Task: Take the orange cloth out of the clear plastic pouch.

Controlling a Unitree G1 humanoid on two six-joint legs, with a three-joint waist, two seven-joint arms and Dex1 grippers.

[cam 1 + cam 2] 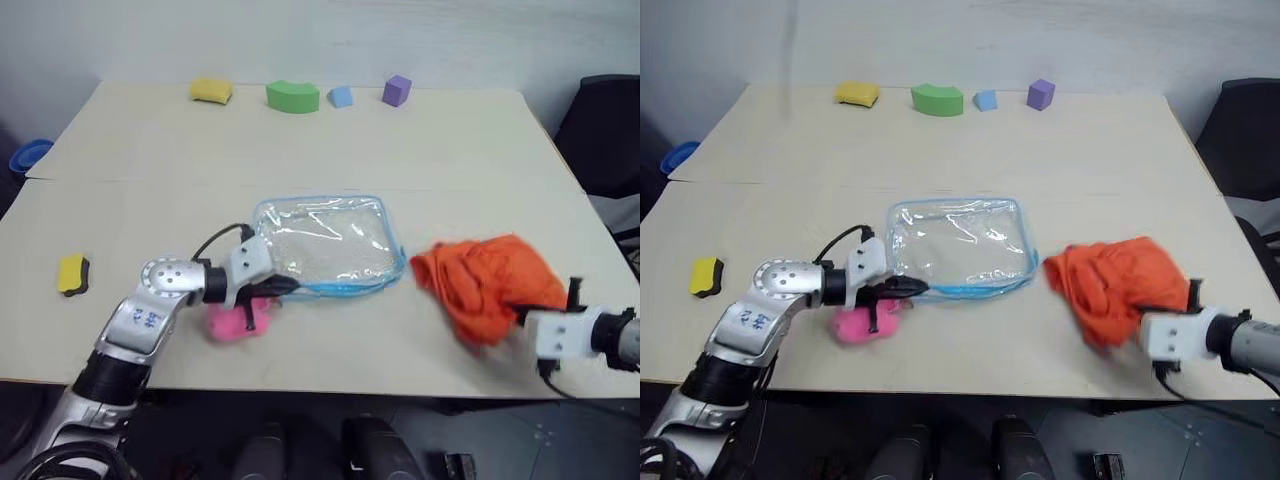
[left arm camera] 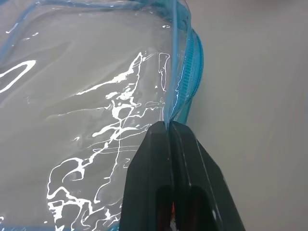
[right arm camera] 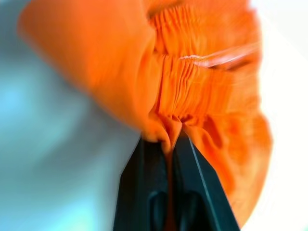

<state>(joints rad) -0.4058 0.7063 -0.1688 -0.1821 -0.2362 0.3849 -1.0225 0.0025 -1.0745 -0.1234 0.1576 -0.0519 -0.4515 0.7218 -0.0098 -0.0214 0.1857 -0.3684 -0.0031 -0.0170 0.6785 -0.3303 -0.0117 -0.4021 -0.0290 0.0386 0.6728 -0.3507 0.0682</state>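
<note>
The pale worktop (image 1: 300, 150) spans most of the head views, from the far wall down to its near edge. Near its centre lies the clear plastic pouch (image 1: 330, 245), flat, glossy and blue-trimmed, with nothing orange inside it. Right beside it, toward the right of the frame, the orange cloth (image 1: 485, 280) hangs bunched in a crumpled mass, fully outside the pouch. The right gripper (image 3: 169, 139) at the lower right is clamped on a gathered fold of that cloth, the fabric pinched between its two black fingers in the right wrist view. The left gripper (image 2: 169, 126), reaching in from the lower left, is closed on the pouch's edge just beside the blue zipper (image 2: 190, 82). Under the left gripper, touching the worktop, sits a pink object (image 1: 238, 320). Along the far edge, at the top of the frame, stand a green curved block (image 1: 292, 96), a yellow block (image 1: 211, 91), a purple block (image 1: 397, 90) and a small blue block (image 1: 341, 96). At the left, a yellow-and-black piece (image 1: 72, 274) lies alone.
</note>
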